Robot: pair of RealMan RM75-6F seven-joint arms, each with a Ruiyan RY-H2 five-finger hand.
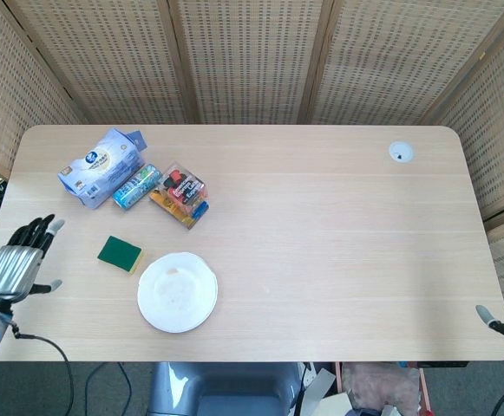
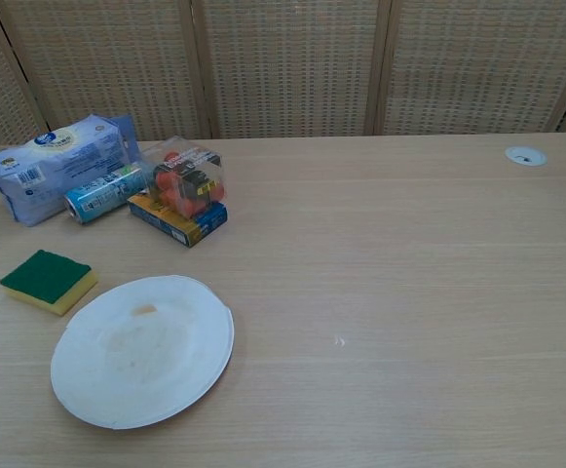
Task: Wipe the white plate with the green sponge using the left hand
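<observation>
The worktop [image 1: 338, 243] was pale wood-grain laminate, smooth and matt. The white plate [image 2: 142, 350] looked like matt paper, lightly stained. The green sponge [image 2: 48, 281] had a rough green scouring top over soft yellow foam. A glossy plastic wipes pack [image 2: 54, 165] lay behind it. The left hand [image 1: 15, 265] showed brushed silver metal with dark fingers [image 1: 33, 230].

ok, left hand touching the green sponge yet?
Apart. The head view shows bare table between the left hand, at the table's left edge with fingers spread, and the green sponge. The chest view shows the sponge lying alone, no hand in frame.
</observation>
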